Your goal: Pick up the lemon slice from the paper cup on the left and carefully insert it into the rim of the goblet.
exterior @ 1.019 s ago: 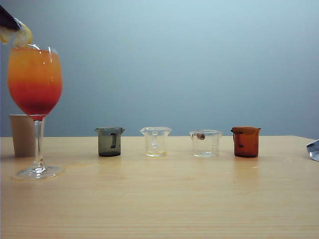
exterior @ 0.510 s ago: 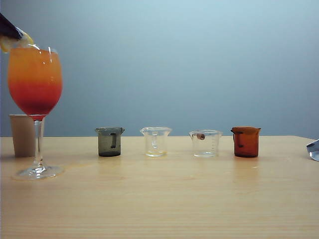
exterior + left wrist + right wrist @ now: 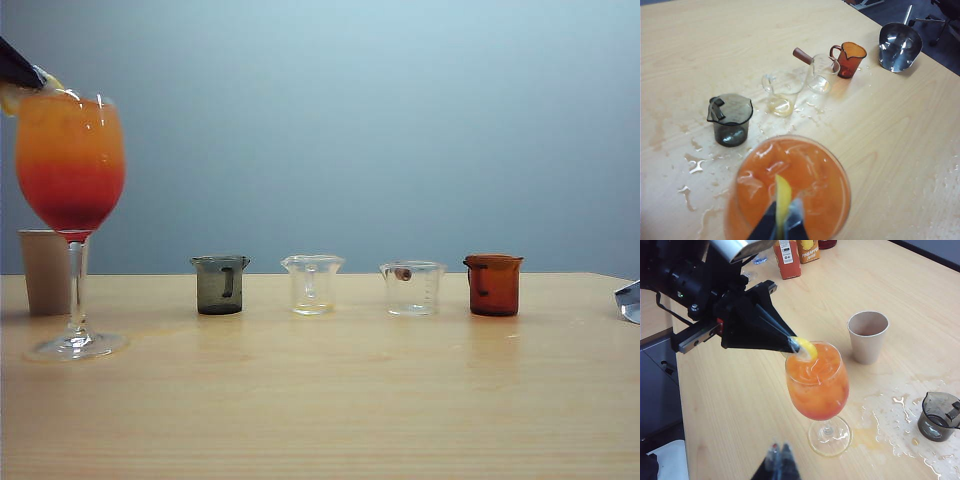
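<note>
thin yellow lemon slice [image 3: 805, 348] pinched in left gripper [image 3: 792, 345] at goblet [image 3: 817, 385] rim, right gripper [image 3: 780, 454] closed

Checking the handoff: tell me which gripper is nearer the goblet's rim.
Left. The left gripper pinches the lemon slice at the goblet rim; the right gripper is shut, held high off to one side.

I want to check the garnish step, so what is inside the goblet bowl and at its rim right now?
The goblet holds an orange-over-red drink with ice. The left gripper, shut, holds the lemon slice at the rim. Whether the slice is seated on the glass edge cannot be seen. The right gripper waits shut nearby.
</note>
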{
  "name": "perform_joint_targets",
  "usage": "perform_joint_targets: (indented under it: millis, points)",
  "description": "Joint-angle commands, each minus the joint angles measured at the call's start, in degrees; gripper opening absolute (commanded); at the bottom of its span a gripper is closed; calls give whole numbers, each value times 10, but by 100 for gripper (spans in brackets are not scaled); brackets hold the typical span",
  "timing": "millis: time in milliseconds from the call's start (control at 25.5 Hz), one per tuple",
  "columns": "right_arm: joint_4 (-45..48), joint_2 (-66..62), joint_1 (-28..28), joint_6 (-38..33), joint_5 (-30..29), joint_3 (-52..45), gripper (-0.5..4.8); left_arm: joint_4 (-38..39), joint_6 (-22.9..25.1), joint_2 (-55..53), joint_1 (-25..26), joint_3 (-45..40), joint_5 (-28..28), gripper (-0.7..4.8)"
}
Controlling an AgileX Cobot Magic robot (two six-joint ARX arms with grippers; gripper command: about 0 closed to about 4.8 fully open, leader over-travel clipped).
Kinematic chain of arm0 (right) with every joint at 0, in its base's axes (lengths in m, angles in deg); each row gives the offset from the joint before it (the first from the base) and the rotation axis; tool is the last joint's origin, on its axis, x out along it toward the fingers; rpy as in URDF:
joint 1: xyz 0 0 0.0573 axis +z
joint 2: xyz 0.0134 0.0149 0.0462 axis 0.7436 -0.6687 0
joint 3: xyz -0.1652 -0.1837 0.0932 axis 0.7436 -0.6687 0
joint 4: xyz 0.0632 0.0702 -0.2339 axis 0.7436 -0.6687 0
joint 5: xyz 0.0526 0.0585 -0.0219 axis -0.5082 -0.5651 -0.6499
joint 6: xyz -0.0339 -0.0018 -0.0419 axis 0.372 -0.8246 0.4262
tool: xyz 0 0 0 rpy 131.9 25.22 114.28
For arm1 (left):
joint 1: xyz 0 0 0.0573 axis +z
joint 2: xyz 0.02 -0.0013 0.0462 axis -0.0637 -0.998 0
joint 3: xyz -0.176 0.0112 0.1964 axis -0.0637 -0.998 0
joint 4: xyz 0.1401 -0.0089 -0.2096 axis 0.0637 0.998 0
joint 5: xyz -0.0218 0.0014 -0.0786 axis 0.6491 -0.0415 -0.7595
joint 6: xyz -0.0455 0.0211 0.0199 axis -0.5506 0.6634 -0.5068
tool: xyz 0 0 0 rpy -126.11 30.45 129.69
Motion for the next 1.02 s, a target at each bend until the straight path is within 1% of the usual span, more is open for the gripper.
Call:
perform_joint_targets:
  millis: [39,235,353,627,784,863,902,941,1019]
  points:
    - [7,3,0,-2,-2,2,-5,-14,-3,1,0,0,-8,-6]
    - [7,3,0,-2,-2,2,-5,-15,-5,2,0,0,-12,-6]
    - [7,3,0,-2,-2,2,-5,-15,-33,2,0,0,-13,-6]
    - [7,3,0,-2,-2,2,-5,-20,-48,2,0,0,-12,-5]
    - [7,3,0,-2,-2,2,-5,-19,-52,2,0,0,-12,90]
    - [7,3,0,-2,-2,2,-5,-19,-52,2,0,0,-12,99]
    - [7,3,0,-2,-2,2,-5,-19,-52,2,0,0,-13,122]
    - [7,3,0,-2,-2,2,-5,-19,-58,2,0,0,-12,130]
    - [7,3,0,-2,-2,2,-5,-19,-65,3,0,0,-12,131]
